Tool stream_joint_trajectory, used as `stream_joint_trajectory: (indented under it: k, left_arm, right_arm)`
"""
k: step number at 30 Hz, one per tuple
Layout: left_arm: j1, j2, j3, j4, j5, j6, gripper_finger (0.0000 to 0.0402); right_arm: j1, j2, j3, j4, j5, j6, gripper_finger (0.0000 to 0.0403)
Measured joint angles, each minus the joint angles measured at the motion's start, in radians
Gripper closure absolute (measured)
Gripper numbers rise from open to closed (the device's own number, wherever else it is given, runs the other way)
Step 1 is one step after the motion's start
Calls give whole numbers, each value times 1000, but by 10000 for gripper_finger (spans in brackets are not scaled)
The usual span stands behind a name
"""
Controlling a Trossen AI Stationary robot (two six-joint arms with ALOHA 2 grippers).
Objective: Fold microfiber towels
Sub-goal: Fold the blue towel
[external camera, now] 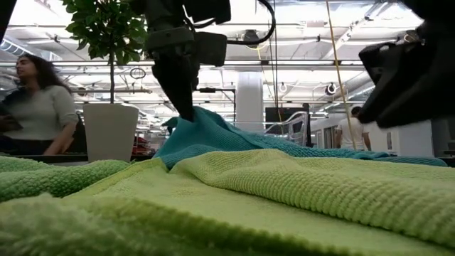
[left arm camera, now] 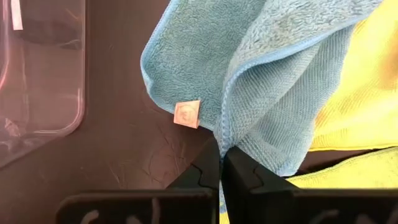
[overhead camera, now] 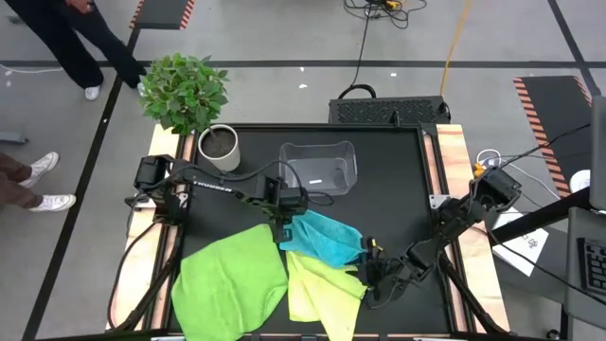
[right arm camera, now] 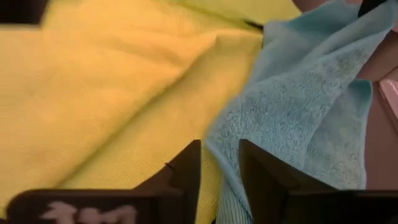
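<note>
Three microfiber towels lie at the table's near side. The bright green towel [overhead camera: 230, 279] is spread at the left and the pale yellow-green towel [overhead camera: 322, 294] sits right of it. The turquoise towel [overhead camera: 322, 237] is bunched behind them and partly overlaps the pale one. My left gripper [overhead camera: 284, 227] is shut on the turquoise towel's left end. My right gripper [overhead camera: 371, 260] stands open at that towel's right edge, and in the right wrist view the turquoise hem [right arm camera: 219, 186] lies between its fingers. My left gripper pinches the turquoise towel's hemmed edge [left arm camera: 219, 134] between its two fingers, close to the small sewn tag [left arm camera: 186, 114]. The fingers come from above and point steeply down. That end rises to a low peak [external camera: 195, 117]; the rest lies slack on the table and the pale towel. My right gripper's fingers [right arm camera: 186, 168] stand on either side of the turquoise hem; whether they touch it I cannot tell.
A clear plastic bin [overhead camera: 320, 166] stands at the far middle of the black table. A potted plant [overhead camera: 204, 114] is at the far left corner. People stand on the floor beyond the table's left side [overhead camera: 57, 38].
</note>
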Motion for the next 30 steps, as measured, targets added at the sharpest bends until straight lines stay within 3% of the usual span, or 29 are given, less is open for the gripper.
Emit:
stream_joint_trajectory:
  k: [5, 10, 30]
  left_arm:
    - [0, 0, 0, 17, 0, 0, 397]
    - [2, 0, 0, 18, 0, 5, 398]
    - [7, 1, 0, 32, 4, 19, 398]
  right_arm:
    - [-29, 51, 0, 38, 2, -28, 250]
    - [-47, 83, 0, 38, 1, -51, 235]
    - [-84, 136, 0, 152, 28, -121, 273]
